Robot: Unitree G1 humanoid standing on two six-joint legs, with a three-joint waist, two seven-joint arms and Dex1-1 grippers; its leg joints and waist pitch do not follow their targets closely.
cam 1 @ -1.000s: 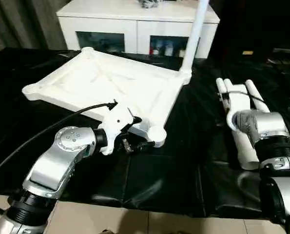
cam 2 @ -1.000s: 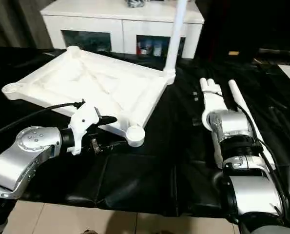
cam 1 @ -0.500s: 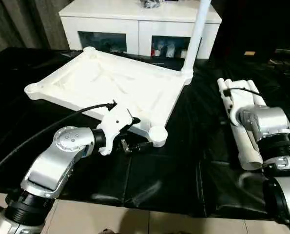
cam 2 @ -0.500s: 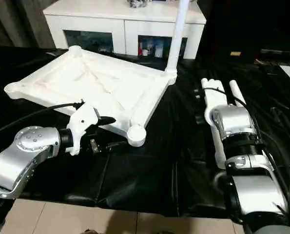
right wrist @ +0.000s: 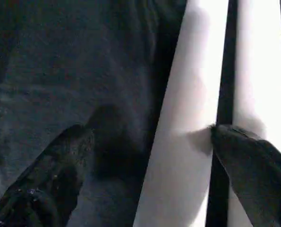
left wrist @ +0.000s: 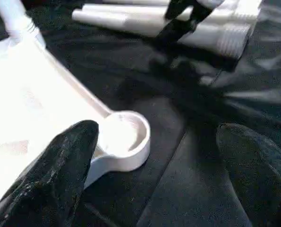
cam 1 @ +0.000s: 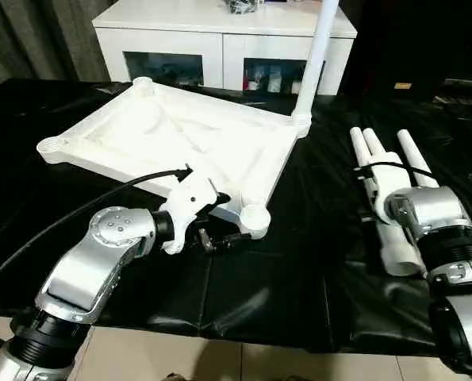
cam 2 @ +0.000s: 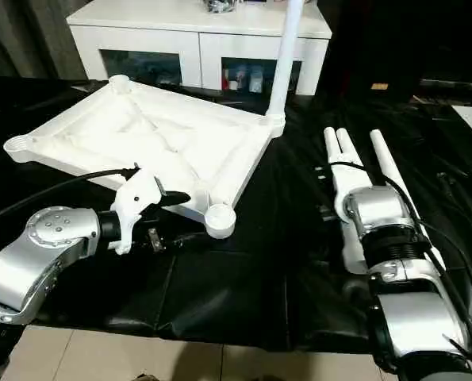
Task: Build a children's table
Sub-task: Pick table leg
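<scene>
Three loose legs (cam 1: 388,198) lay side by side on the black sheet (cam 1: 283,286), well to the right of the tabletop (cam 1: 180,135), their flared ends toward the robot. The tabletop rested underside up on the sheet, in front of the white cabinet (cam 1: 220,36). A fourth leg (cam 1: 319,51) stood upright in the tabletop's far right corner socket. The near right corner socket (left wrist: 123,137) stood empty.

The left gripper (left wrist: 154,156) hung just beside that near right socket with its jaws spread wide and nothing between them; one finger (left wrist: 60,165) lay at the tabletop's edge, the other over the sheet. The right gripper (right wrist: 149,161) was low over the loose legs, released as well, its jaws wide apart; one loose leg lay in the gap between them, one fingertip (right wrist: 244,151) at its side and the other over the sheet. Whether either fingertip touched the leg could not be told.
</scene>
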